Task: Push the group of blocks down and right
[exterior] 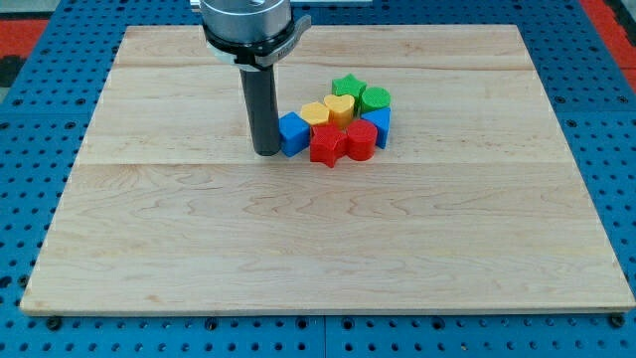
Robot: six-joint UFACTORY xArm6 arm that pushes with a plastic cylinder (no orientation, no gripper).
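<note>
The bench (298, 259) is a pale wooden board of glued planks with fine lengthwise grain and faint seams, lying on a blue perforated plate (30, 149) dotted with regular holes; a red strip shows at the view's top corners; my rod is a smooth dark cylinder hanging from a round metal flange, and my tip (266, 152) rests on the wood at the left edge of the block group, touching or just beside the blue block (293, 133), a chunky angular piece whose exact shape I cannot tell; there are no fingers on this arm, so nothing is spread or pinched, only the bare rod end against the cluster; the blocks look like matte ridged plastic and sit packed together just above and right of the board's centre; right of the blue piece lies a red star-like block (327, 145), and beside it a red rounded block (361, 140); behind them are a yellow block (315, 112) and a yellow heart (340, 105); at the cluster's top sit a green star (348, 86) and a green round ridged block (375, 97); a second blue block (378, 121) closes the right side; broad bare wood stretches below and to the right of the group, with the board's right and bottom edges well apart from it
</note>
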